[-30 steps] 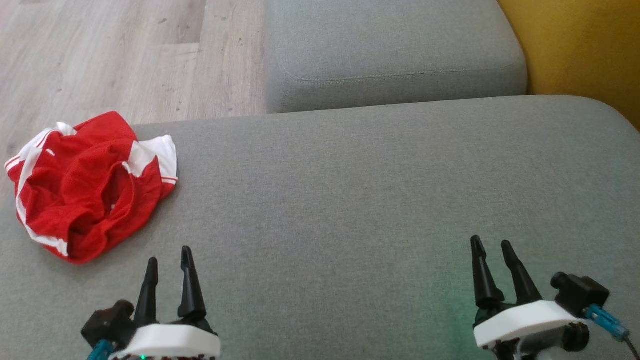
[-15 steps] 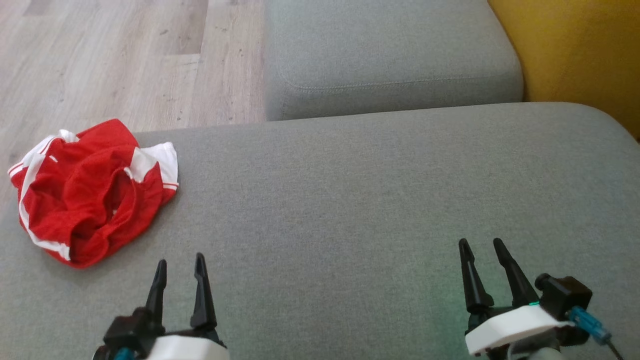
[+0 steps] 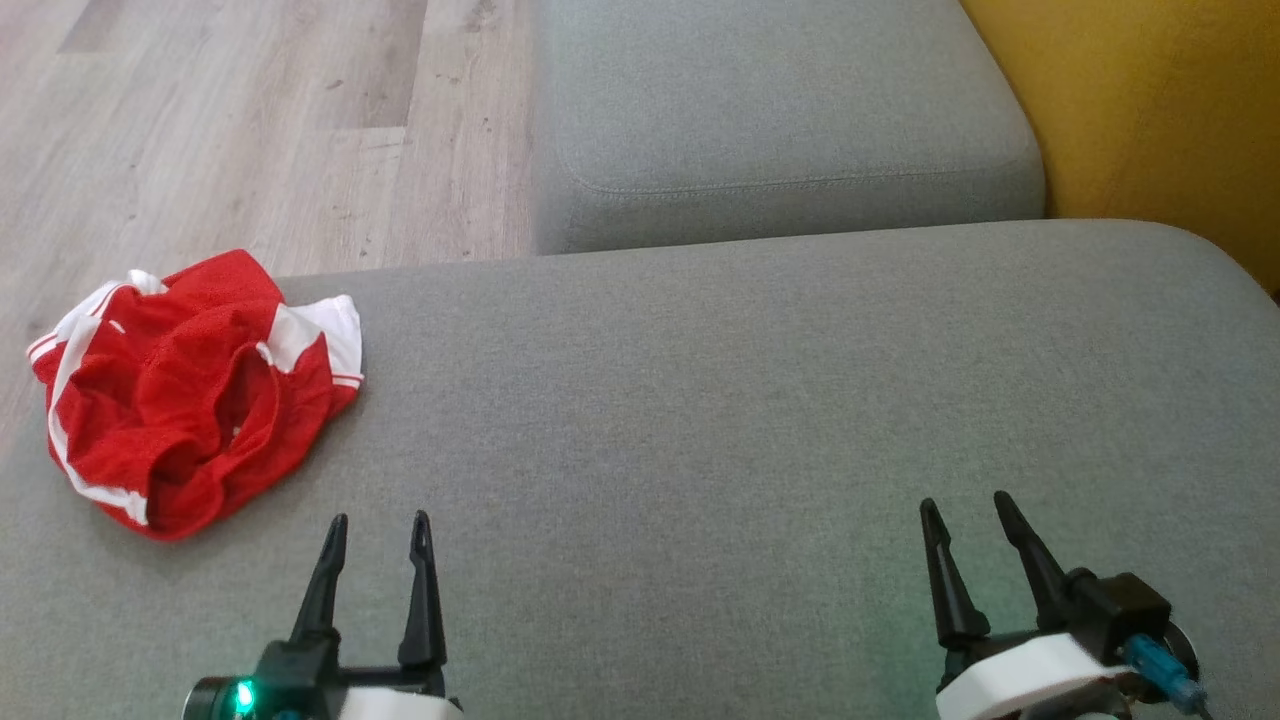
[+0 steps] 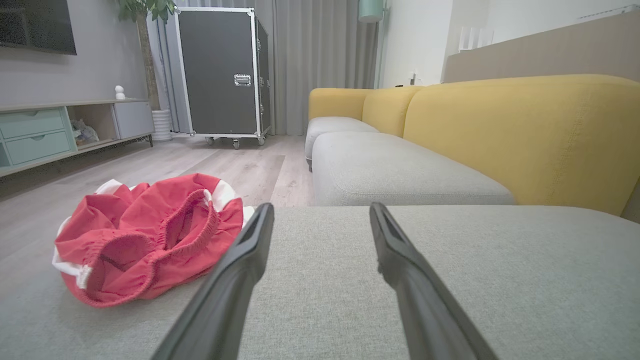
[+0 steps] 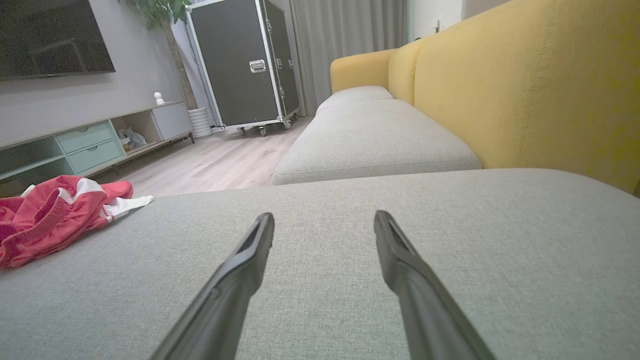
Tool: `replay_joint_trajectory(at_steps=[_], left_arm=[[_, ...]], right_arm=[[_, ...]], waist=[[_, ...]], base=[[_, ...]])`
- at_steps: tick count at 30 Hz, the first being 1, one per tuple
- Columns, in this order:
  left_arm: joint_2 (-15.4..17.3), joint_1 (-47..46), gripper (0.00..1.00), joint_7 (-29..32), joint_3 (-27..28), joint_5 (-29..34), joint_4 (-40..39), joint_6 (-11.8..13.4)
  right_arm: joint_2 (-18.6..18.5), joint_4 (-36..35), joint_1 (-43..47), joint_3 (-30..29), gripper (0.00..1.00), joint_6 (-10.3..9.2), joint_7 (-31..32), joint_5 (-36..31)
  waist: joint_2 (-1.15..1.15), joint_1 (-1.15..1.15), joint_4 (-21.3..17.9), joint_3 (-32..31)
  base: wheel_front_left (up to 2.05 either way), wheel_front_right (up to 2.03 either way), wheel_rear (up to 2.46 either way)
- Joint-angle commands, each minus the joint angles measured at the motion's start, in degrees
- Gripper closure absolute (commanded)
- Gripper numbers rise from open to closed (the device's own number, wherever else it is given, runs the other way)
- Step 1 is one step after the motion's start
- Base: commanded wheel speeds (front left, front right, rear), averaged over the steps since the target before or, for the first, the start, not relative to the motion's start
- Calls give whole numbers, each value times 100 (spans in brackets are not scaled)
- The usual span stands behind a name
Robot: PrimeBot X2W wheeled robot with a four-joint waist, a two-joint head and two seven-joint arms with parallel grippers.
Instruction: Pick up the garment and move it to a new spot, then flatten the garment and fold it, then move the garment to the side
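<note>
Head overhead, wrists low; garment (image 3: 190, 395) shared

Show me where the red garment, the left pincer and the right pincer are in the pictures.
red garment (image 3: 190, 392), head view, on its crumpled red middle.
left pincer (image 3: 380, 517), head view, midway between its two fingertips.
right pincer (image 3: 963, 499), head view, midway between its two fingertips.

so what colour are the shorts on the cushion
Red with white stripes and panels; the shorts show best in the head view.
</note>
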Motion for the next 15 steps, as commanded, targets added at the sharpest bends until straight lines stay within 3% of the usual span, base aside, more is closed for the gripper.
replay_joint_trajectory(at_steps=[1, 8, 15], left_arm=[[36, -154, 0, -98, 110, 234, -236, 47], [35, -124, 0, -192, 77, 640, -233, 94], [31, -137, 0, -192, 104, 637, -192, 91]], right_arm=[[-54, -184, -171, 124, 0, -4, -116, -203], [-57, -199, -135, 151, 0, -4, -209, -548], [-57, -178, -135, 133, 0, -4, -209, -521]], waist=[[0, -1, 6, -11], [0, -1, 18, -42], [0, -1, 16, -23]], base=[[0, 0, 0], [0, 0, 0], [0, 0, 0]])
